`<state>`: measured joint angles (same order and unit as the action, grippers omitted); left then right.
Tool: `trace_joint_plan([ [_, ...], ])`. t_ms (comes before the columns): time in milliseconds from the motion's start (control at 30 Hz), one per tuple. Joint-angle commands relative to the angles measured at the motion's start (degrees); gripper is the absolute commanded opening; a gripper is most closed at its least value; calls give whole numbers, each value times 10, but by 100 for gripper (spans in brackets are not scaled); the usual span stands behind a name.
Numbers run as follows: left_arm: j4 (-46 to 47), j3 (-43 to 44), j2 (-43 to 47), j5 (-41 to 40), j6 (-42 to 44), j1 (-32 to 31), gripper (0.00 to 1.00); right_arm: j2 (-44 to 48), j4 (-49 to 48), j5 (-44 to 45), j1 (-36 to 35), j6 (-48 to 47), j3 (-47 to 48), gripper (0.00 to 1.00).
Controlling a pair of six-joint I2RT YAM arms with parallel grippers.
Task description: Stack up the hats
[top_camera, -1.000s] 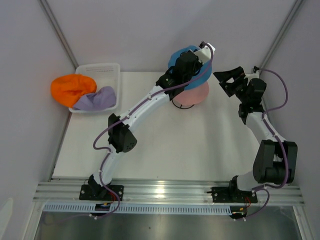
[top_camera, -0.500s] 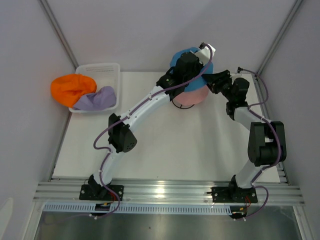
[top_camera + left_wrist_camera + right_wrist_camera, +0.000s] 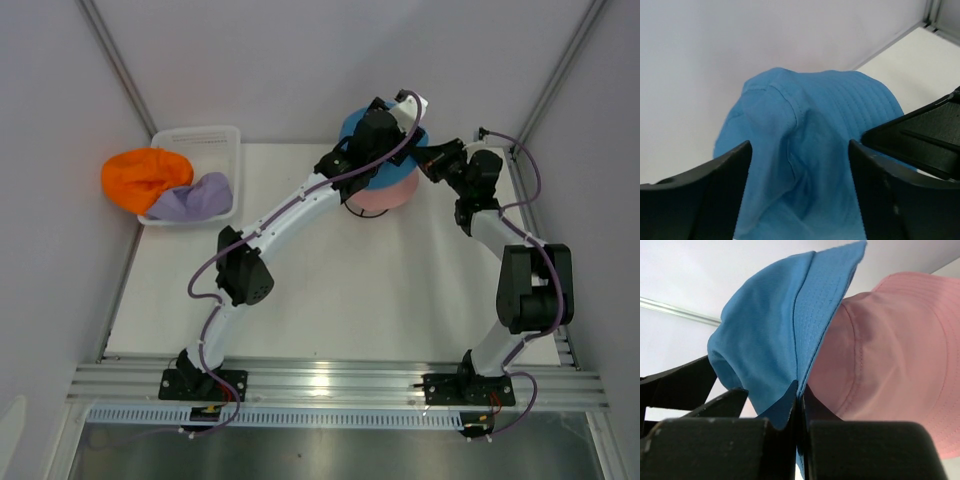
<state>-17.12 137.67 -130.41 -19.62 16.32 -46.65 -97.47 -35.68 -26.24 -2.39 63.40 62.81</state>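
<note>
Left end effector (image 3: 799, 146) is releasing the blue hat's bunched crown. Right end effector (image 3: 799, 399) is pinching the brim edge, pink hat (image 3: 890, 355) lying just beyond, surface (image 3: 400, 290) stretching behind.

A robotics lab test cell: a white table (image 3: 330, 300) boxed in by blank pale panel walls (image 3: 250, 60) on metal frame struts (image 3: 113, 60). Along the table's near edge runs an aluminium extrusion rail (image 3: 330, 379) with a slotted cable duct (image 3: 330, 415), where two white-and-black arms, left (image 3: 285, 212) and right (image 3: 520, 255), are bolted, trailing purple cables (image 3: 205, 270).
</note>
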Motion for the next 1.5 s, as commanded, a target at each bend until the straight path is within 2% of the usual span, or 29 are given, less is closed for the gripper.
trace_joint_plan([
  [0, -5, -13, 52, -2, -81, 0, 83, 29, -16, 1, 14, -7, 0, 0],
  [67, -18, -19, 69, -10, -121, 9, 92, 23, -28, -7, 18, 3, -6, 0],
  [133, -58, -22, 96, -20, -202, 30, 97, 11, -46, -17, 19, 15, -13, 0],
  [200, -85, -52, 138, -10, -263, 62, 98, 6, -57, -23, 35, 19, -16, 0],
  [233, -115, -64, 153, 12, -336, 77, 98, -1, -62, -25, 40, 22, -22, 0],
  [300, -122, -145, 211, 59, -437, 124, 98, -8, -76, -33, 43, 25, -26, 0],
  [367, -63, -208, 256, 120, -479, 151, 95, -17, -78, -36, 48, 22, -32, 0],
  [400, -39, -307, 276, 129, -512, 169, 94, -21, -78, -43, 49, 19, -33, 0],
  [433, 10, -333, 305, 146, -523, 178, 92, -30, -79, -49, 50, 17, -34, 0],
  [500, 43, -388, 314, 189, -559, 195, 92, -39, -80, -61, 52, 16, -36, 0],
  [567, 57, -411, 306, 228, -581, 200, 92, -49, -90, -63, 51, 19, -40, 0],
  [667, 131, -453, 280, 287, -657, 205, 93, -60, -112, -62, 50, 28, -57, 0],
  [833, 269, -509, 230, 302, -795, 204, 88, -70, -135, -62, 45, 40, -77, 0],
  [867, 294, -545, 227, 299, -809, 204, 88, -71, -137, -63, 44, 41, -77, 0],
  [1067, 370, -575, 206, 284, -832, 202, 89, -79, -135, -69, 45, 38, -72, 0],
  [1300, 435, -544, 153, 293, -856, 202, 86, -73, -128, -70, 47, 37, -63, 0],
  [1367, 432, -526, 138, 286, -858, 202, 82, -69, -122, -69, 48, 34, -61, 0],
  [1467, 423, -519, 125, 279, -856, 203, 81, -66, -119, -71, 49, 31, -61, 0],
])
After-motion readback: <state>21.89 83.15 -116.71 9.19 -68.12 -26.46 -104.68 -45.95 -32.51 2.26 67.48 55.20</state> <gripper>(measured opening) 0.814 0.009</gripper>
